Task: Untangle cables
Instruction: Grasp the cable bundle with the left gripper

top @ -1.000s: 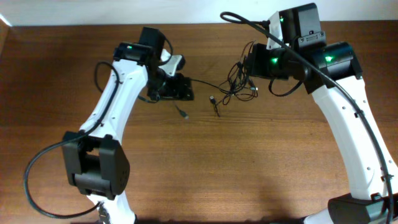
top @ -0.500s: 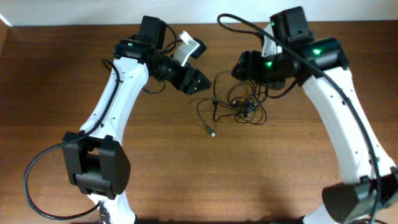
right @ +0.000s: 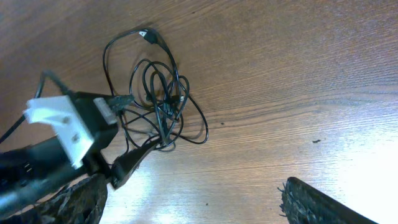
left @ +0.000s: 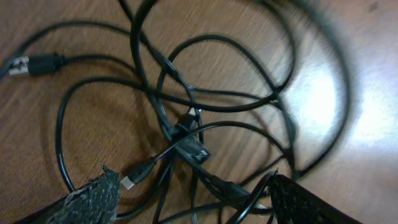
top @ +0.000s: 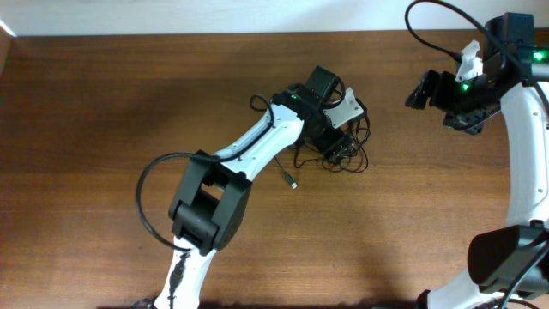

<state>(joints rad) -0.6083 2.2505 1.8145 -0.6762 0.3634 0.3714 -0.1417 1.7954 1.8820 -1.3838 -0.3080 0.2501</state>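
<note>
Both arms have moved: the left gripper has swung over onto the cables, and the right gripper has opened and pulled away. The left fingers stand wide apart, with the black tangle lying between them, not pinched. The right fingers are wide apart too, with only bare wood between them. Seen from above, the pile sits toward 3 o'clock from the middle of the table. One loose plug trails off at 7 o'clock. The right gripper hangs at 2 o'clock, well apart.

Left arm swung right, jaws now over cables; right arm let go, withdrew rightward, jaws wide.
</note>
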